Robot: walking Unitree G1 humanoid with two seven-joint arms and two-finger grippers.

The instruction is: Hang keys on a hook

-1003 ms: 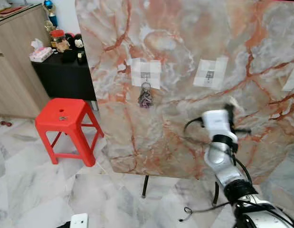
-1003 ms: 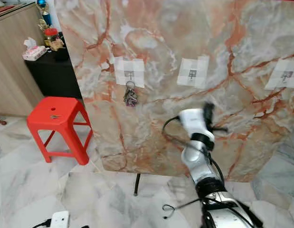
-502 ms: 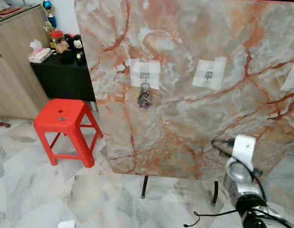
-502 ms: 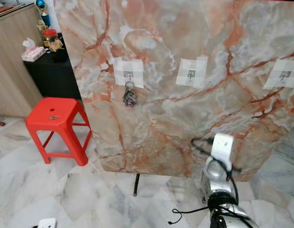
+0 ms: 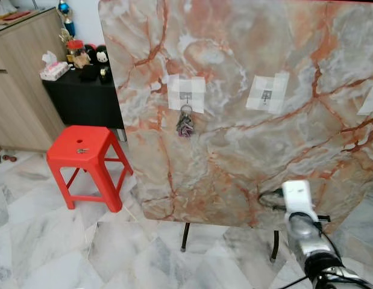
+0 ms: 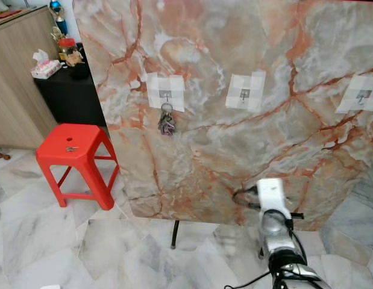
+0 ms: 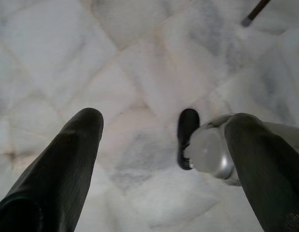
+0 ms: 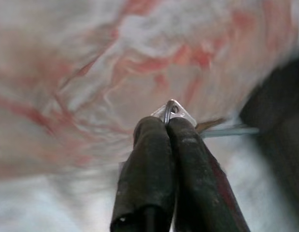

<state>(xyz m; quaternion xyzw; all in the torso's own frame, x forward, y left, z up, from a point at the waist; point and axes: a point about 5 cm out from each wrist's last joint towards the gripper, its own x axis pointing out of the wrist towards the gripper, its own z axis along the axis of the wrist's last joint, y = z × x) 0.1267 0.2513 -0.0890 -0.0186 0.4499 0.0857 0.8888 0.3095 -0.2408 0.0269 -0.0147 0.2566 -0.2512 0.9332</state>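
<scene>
Dangling metal keys (image 5: 184,125) on hook (image 5: 186,96), veined marble board (image 5: 234,72), right gripper (image 8: 168,126) pinched

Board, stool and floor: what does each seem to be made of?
Board: glossy marble-look slab, pink-orange veins; real stone or printed laminate, can't tell. Stool: red moulded plastic, one smooth piece. Floor: polished grey-white marble-look tiles, joints visible.
</scene>
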